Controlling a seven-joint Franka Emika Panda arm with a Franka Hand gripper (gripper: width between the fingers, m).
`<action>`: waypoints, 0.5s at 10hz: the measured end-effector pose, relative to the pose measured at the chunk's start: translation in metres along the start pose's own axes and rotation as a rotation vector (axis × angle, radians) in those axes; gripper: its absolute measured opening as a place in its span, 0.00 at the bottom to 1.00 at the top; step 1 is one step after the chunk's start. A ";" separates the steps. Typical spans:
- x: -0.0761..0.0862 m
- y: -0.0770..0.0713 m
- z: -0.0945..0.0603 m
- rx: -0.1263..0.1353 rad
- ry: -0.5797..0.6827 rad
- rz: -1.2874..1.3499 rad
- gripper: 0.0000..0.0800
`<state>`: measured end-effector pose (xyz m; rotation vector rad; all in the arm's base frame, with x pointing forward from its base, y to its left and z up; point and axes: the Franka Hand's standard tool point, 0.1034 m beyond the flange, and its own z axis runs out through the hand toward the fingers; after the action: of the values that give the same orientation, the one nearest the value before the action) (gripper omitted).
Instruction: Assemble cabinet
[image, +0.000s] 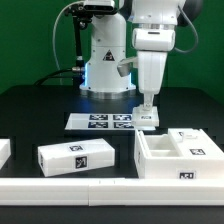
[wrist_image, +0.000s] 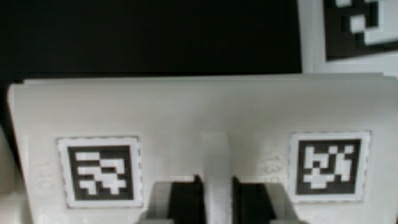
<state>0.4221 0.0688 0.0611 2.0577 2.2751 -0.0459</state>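
Observation:
The cabinet, a large hollow white box with compartments and a tag on its front, sits at the front on the exterior view's right. My gripper is straight down on a small white panel beside the marker board. In the wrist view this panel fills most of the frame and carries two square tags. My gripper has its two dark fingers close together, with a thin strip of the white panel between them. That strip is the knob, held in my gripper.
A long white block with two tags lies front centre. Another white piece shows at the exterior view's left edge. A white rail runs along the front. The robot base stands behind. The marker board also shows in the wrist view.

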 end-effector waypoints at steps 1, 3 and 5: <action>0.003 0.008 -0.005 0.000 -0.008 -0.047 0.08; 0.000 0.009 -0.007 -0.006 -0.007 -0.036 0.08; -0.001 0.009 -0.007 -0.003 -0.008 -0.026 0.08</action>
<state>0.4307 0.0695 0.0683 2.0229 2.2957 -0.0528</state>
